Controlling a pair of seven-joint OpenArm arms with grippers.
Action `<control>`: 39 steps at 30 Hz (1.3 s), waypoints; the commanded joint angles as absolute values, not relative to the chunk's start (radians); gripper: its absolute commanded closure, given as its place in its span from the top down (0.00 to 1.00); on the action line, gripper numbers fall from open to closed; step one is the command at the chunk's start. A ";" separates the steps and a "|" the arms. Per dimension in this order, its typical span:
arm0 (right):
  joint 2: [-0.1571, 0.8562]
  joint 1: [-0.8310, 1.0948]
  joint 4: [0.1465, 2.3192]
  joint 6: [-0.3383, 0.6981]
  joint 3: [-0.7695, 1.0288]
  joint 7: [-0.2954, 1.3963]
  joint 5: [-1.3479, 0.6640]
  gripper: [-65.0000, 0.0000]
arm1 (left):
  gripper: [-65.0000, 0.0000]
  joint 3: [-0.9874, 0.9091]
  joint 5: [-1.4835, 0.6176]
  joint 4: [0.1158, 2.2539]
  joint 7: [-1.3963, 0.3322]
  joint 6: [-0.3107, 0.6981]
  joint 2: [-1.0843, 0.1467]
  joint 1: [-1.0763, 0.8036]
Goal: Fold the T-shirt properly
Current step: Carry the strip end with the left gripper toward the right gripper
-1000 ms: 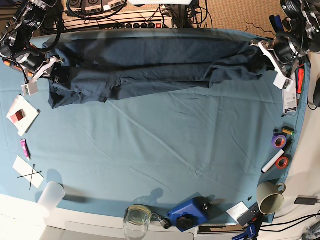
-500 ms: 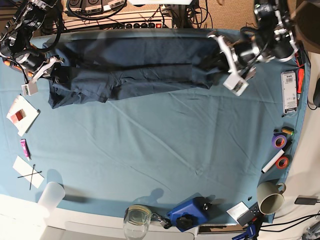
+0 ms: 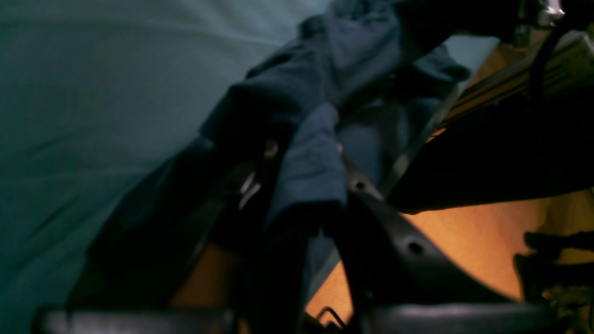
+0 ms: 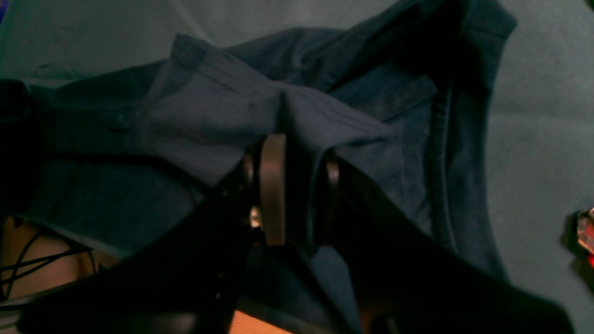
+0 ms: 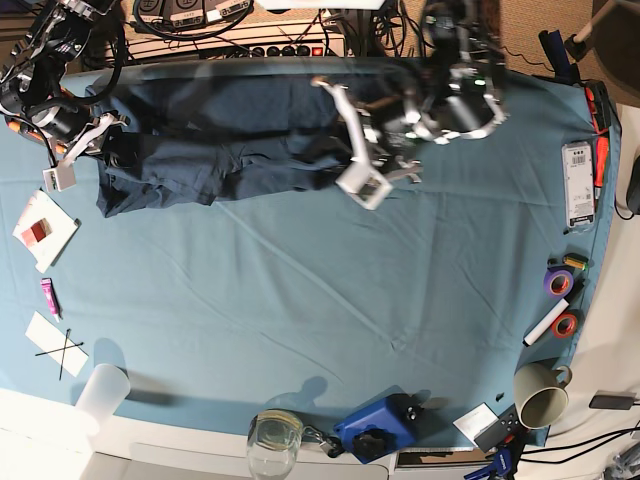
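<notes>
While the left gripper (image 3: 308, 181) pinches a fold of cloth between its fingers over the middle of the gathered garment, the T-shirt (image 5: 260, 105) lies as a long, dark slate-blue band along the far edge of the teal tablecloth (image 5: 300, 310). Its soft cotton is rumpled into creases, and the right wrist view shows a ribbed, stitched strip running through the layers. At the band's other end the right gripper (image 4: 297, 195) has its jaws narrow around a raised fold of the same fabric. Near the front edge stand a clear glass jar (image 5: 274, 445), with nothing certain to tell inside it, a rounded white cup (image 5: 103, 388) lying tilted, and a beige mug (image 5: 541, 395) with a curved handle. A boxy blue plastic case (image 5: 377, 428) sits between the jar and the mug.
</notes>
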State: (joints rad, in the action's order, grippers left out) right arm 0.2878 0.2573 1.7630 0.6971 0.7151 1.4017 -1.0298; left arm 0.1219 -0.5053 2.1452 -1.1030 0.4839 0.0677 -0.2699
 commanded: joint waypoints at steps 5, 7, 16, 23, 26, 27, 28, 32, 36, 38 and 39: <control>0.308 0.252 1.780 0.698 0.721 1.380 -1.050 0.18 | 0.00 0.244 -0.358 2.093 -1.000 0.385 0.121 -0.234; 0.308 0.252 1.780 0.698 0.721 1.380 -1.050 0.18 | 0.00 0.276 -0.303 2.056 -0.994 0.354 0.136 -0.213; 0.308 0.252 1.780 0.698 0.721 1.378 -1.050 0.18 | 0.22 0.325 -0.291 1.961 -1.002 0.408 0.157 -0.180; 0.308 0.252 1.780 0.698 0.721 1.362 -1.050 0.18 | 0.49 0.325 -0.321 2.010 -1.043 0.355 0.157 -0.180; 0.308 0.252 1.780 0.698 0.721 1.360 -1.050 0.18 | 0.49 0.324 -0.333 2.054 -1.070 0.355 0.157 -0.181; 0.308 0.252 1.780 0.698 0.721 1.360 -1.050 0.18 | 0.49 0.324 -0.327 2.066 -1.075 0.354 0.157 -0.181; 0.308 0.252 1.780 0.698 0.721 1.360 -1.050 0.18 | 0.49 0.324 -0.313 2.075 -1.077 0.346 0.157 -0.181; 0.308 0.252 1.780 0.698 0.721 1.357 -1.050 0.18 | 0.49 0.324 -0.226 2.082 -1.096 0.264 0.157 -0.189; 0.308 0.252 1.780 0.698 0.721 1.354 -1.050 0.18 | 0.49 0.324 -0.200 2.082 -1.104 0.258 0.151 -0.214; 0.308 0.252 1.780 0.698 0.721 1.353 -1.050 0.18 | 0.49 0.324 -0.201 2.082 -1.124 0.258 0.141 -0.232; 0.308 0.251 1.780 0.698 0.721 1.353 -1.050 0.18 | 0.49 0.324 -0.202 2.081 -1.135 0.258 0.133 -0.241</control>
